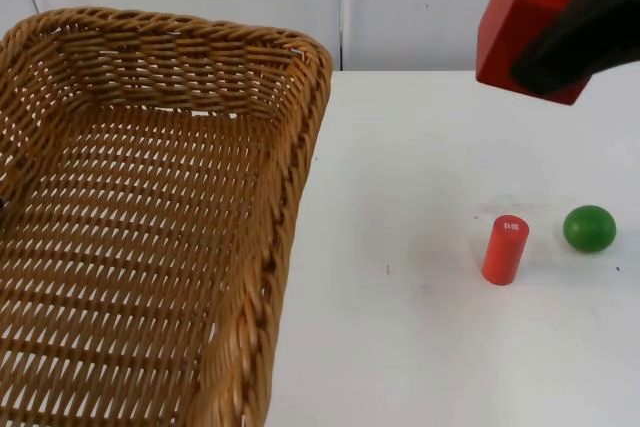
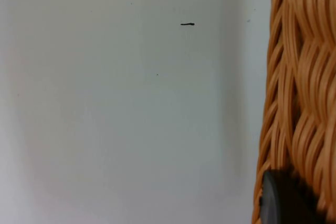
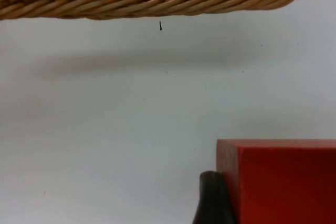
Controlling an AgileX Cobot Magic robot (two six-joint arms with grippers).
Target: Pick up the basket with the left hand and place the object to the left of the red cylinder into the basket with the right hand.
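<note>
Right gripper (image 1: 560, 42) hangs high above the table, fingers clamped on the red block (image 1: 522, 17), one black fingertip (image 3: 212, 200) pressed against the block's side. The arm reaches in from the upper right corner of the top view. Left gripper (image 2: 286, 203) grips the basket (image 2: 299, 93) rim, a black fingertip against the weave.

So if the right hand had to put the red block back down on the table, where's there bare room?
The widest free patch is the white table between the basket rim and the red cylinder. It is crowded on the far side, where the cylinder and green ball sit close together. The right hand holds the red block raised above.
</note>
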